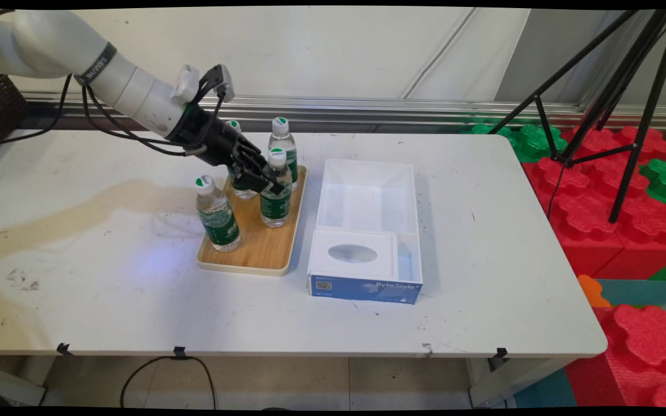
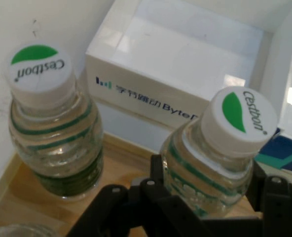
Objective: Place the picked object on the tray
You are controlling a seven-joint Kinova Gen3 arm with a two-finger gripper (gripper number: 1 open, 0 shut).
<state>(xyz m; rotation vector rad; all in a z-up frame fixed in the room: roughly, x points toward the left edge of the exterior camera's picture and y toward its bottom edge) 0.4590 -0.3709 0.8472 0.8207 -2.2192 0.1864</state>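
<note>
Hand view looks down on a clear water bottle (image 2: pixel 220 163) with a white cap printed with a green leaf shape and the word Cestbon; green bands of a label show through its ribbed shoulder. The black end effector (image 2: pixel 205 207) has its fingers (image 2: pixel 158 177) set on either side of this bottle's upper body, pinching it just below the shoulder. In the main view the same bottle (image 1: pixel 276 190) stands upright on a wooden tray (image 1: pixel 263 245), on the tray's side toward the white box, with the end effector (image 1: pixel 263 179) closed round it from the left.

Three more bottles of the same kind stand on the tray. One (image 1: pixel 218 215) is at the tray's left edge, toward its near end; one (image 1: pixel 284 147) is at the tray's far end, behind the held bottle; one (image 1: pixel 236 173) is mostly hidden behind the arm's wrist, so only its cap and lower part show.

Just beside the tray, on its right, lies an open white box (image 1: pixel 367 199), and against that box's near end a blue-sided tissue box (image 1: pixel 362 271) lettered ByteStyle with an oval opening on top. All of it rests on the white desk (image 1: pixel 107 289), which carries brownish stains to the tray's left.
</note>
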